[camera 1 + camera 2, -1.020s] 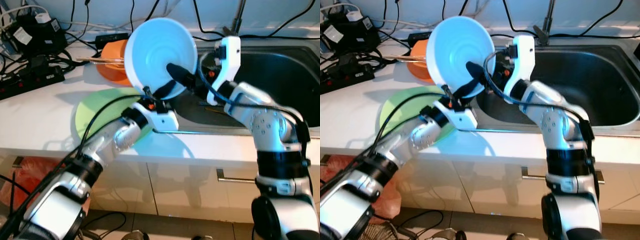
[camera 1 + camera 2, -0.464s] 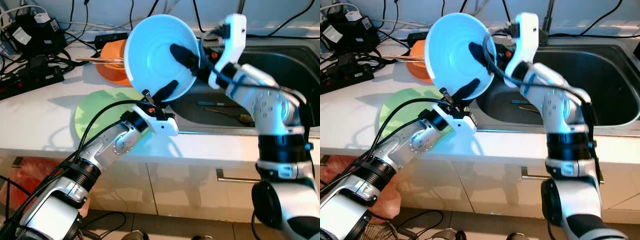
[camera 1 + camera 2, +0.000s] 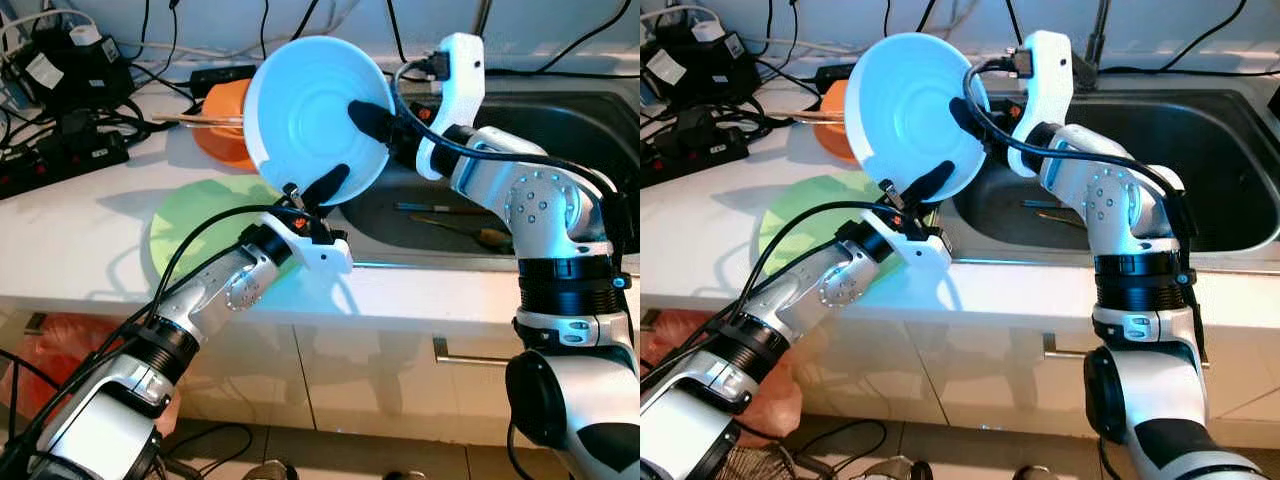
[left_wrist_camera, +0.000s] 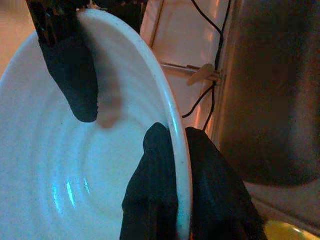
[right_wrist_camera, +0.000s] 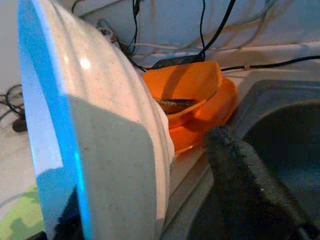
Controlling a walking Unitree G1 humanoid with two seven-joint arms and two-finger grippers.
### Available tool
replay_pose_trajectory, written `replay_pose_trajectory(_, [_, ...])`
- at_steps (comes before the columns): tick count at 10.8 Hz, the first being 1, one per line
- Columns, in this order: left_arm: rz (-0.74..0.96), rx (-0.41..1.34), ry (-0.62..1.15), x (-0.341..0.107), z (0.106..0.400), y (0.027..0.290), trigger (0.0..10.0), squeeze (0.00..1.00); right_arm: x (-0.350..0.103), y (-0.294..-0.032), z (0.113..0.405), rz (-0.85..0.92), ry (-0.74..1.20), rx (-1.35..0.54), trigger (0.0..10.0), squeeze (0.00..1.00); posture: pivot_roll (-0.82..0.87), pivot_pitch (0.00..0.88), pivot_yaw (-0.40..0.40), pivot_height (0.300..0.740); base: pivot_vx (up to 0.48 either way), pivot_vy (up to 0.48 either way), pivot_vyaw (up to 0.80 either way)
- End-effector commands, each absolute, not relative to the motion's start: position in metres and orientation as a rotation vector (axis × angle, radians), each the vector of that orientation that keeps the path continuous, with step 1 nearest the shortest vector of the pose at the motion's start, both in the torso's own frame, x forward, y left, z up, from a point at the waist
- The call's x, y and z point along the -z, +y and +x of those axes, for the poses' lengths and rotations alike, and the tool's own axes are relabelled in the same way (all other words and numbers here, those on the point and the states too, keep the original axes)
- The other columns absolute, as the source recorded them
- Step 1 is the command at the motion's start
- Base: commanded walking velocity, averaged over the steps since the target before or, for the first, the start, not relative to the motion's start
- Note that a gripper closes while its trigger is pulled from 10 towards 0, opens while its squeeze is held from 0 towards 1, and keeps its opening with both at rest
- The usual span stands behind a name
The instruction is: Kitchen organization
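Observation:
A pale blue bowl (image 3: 305,110) is held up on edge over the counter, beside the sink, its inside facing me. My left gripper (image 3: 318,192) is shut on its lower rim, one finger (image 4: 155,175) inside and one outside. My right gripper (image 3: 372,115) straddles the right rim and is open. One of its fingers (image 4: 75,85) lies over the bowl's inside. The other finger (image 5: 245,175) stands behind the bowl (image 5: 110,150), a gap apart from its outer wall.
A green round plate (image 3: 195,230) lies on the white counter under the bowl. An orange bowl (image 3: 225,125) with chopsticks sits behind it. The steel sink (image 3: 560,150) on the right holds utensils (image 3: 450,225). Power strips and cables (image 3: 60,150) crowd the back left.
My right gripper shifted slightly along the bowl's right rim. The left gripper kept its hold and the bowl barely shifted.

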State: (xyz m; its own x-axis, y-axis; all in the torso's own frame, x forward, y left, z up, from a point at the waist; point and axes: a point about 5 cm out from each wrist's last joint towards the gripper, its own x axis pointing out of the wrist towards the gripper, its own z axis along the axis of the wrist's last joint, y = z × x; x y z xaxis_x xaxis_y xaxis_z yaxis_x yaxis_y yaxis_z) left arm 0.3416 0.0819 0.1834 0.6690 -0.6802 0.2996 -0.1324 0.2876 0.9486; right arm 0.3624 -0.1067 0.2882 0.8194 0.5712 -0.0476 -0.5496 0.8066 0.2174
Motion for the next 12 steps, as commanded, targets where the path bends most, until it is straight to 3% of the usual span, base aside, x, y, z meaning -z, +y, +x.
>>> replay_pose_trajectory(1, [1.223,0.377,-0.842,-0.1899,0.3401,0.0848,0.0,0.0,-0.2813,-0.1286,0.3674,0.156,0.152,-0.461,0.0,0.0,0.0,0.1,0.079,0.74,0.0,0.0,0.0])
replay_pose_trajectory(6, [1.256,0.38,-0.82,-0.1846,0.3407,0.0844,0.0,0.0,-0.2816,-0.1293,0.3668,0.089,0.146,-0.422,0.0,0.0,0.0,0.105,0.078,0.74,0.0,0.0,0.0])
replay_pose_trajectory(7, [1.255,0.372,-0.825,-0.1855,0.3405,0.0845,2.1,0.0,-0.2819,-0.1282,0.3665,0.103,0.144,-0.427,0.0,0.0,0.0,0.105,0.078,0.74,0.0,0.0,0.0])
replay_pose_trajectory(8, [1.252,0.364,-0.828,-0.1862,0.3403,0.0845,6.0,0.0,-0.282,-0.1275,0.3662,0.112,0.142,-0.431,0.0,0.0,0.0,0.104,0.08,0.74,0.0,0.0,0.0])
replay_pose_trajectory(9, [1.245,0.362,-0.831,-0.1862,0.3394,0.0835,6.9,0.0,-0.2816,-0.1269,0.3659,0.123,0.142,-0.435,0.0,0.0,0.0,0.106,0.081,0.74,0.0,0.0,0.0])
replay_pose_trajectory(10, [1.237,0.361,-0.834,-0.1856,0.338,0.0823,10.0,0.0,-0.2805,-0.1262,0.3656,0.129,0.144,-0.438,0.0,0.0,0.0,0.106,0.077,0.74,0.0,0.0,0.0])
replay_pose_trajectory(12, [1.221,0.348,-0.837,-0.1861,0.3373,0.0826,10.0,0.0,-0.2803,-0.1256,0.3653,0.137,0.145,-0.444,0.0,0.0,0.0,0.106,0.074,0.74,0.0,0.0,0.0])
